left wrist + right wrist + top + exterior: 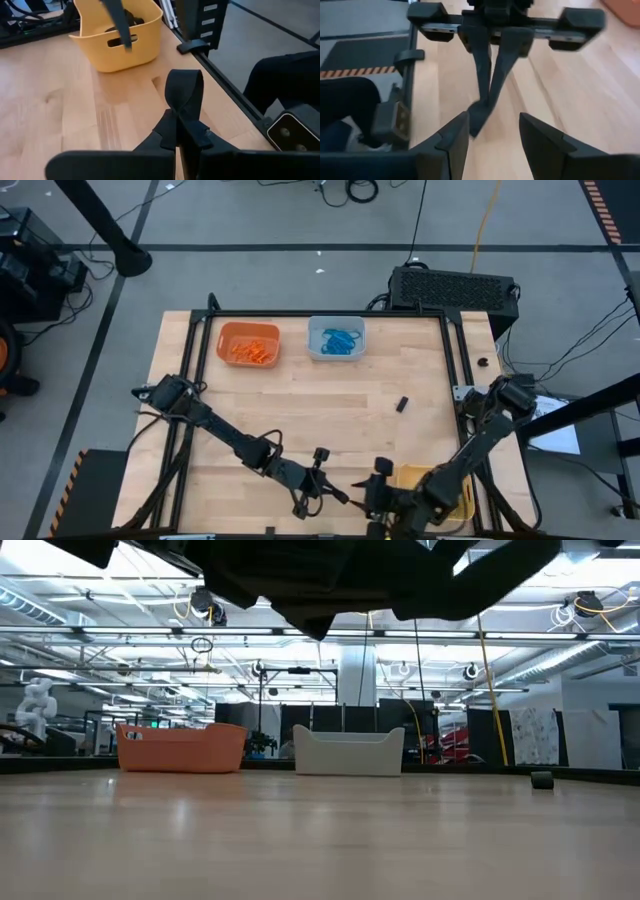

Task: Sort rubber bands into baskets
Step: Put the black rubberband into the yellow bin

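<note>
While both arms reached low along the table's near edge, the left gripper (pixel 335 497) had its two fingers (pixel 181 120) pressed together, crossed at the tips, with a black rubber band held between them. Facing it, just apart, the right gripper (pixel 368 490) held its fingers (pixel 455 137) partly open with nothing between them; the left gripper's closed tips (pixel 480 112) sat in the gap ahead of them. Just beyond the left fingers, past the tips, stood the yellow basket (pixel 117 47) with dark rubber bands (pixel 131 19) inside, partly hidden by a dark finger of the right arm. Well away from both grippers, at the table's far edge, sat the orange basket (pixel 222 332) holding orange rubber bands (pixel 250 350) and beside it the pale blue-grey basket (pixel 316 330) holding blue rubber bands (pixel 340 340). A small black object (pixel 402 404) lay on the bare wooden table (pixel 330 410), apart from the fingers of either arm
</note>
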`<state>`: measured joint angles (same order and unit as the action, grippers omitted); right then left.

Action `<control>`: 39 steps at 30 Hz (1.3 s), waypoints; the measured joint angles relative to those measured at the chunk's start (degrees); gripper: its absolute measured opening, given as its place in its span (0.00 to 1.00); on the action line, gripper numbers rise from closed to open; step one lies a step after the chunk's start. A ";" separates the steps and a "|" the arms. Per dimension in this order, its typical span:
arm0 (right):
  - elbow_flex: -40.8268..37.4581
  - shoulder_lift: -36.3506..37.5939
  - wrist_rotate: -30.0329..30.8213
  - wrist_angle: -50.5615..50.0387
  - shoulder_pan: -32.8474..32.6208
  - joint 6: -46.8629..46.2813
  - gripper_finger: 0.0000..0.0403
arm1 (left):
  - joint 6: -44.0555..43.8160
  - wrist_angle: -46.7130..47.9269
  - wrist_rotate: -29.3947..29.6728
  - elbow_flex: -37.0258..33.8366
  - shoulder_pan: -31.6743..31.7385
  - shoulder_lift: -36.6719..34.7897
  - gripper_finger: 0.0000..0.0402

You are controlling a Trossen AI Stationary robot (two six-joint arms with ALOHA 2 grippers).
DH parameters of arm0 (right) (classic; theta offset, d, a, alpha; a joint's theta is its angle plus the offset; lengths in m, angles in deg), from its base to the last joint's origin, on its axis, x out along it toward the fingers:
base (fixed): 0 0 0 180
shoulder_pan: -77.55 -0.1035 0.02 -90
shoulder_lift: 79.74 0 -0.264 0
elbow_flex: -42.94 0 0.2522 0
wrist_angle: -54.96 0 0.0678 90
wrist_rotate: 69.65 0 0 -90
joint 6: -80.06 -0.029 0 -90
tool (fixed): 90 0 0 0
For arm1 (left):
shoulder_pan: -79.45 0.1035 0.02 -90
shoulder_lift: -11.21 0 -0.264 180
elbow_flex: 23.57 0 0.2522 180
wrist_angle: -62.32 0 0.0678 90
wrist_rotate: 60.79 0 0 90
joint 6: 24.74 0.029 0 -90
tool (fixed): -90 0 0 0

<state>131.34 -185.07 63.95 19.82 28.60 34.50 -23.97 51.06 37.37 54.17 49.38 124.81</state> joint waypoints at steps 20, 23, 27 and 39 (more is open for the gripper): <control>-0.02 -4.07 -6.02 3.09 4.03 -2.63 0.41 | 1.12 1.65 3.90 0.02 0.44 0.00 0.00; -0.02 -4.07 -6.25 1.66 4.32 -4.17 0.38 | 1.12 1.65 3.89 0.02 0.44 0.00 0.00; -0.03 -4.05 -6.45 0.91 4.71 -5.03 0.27 | 1.14 1.62 3.89 0.02 0.44 0.00 0.00; -0.04 -2.91 -8.29 -2.81 4.76 -2.52 0.01 | 2.76 4.12 4.04 0.10 0.16 -0.10 0.36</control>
<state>131.29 -187.98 55.66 17.01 33.36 31.98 -21.21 55.18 41.41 54.27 49.54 124.71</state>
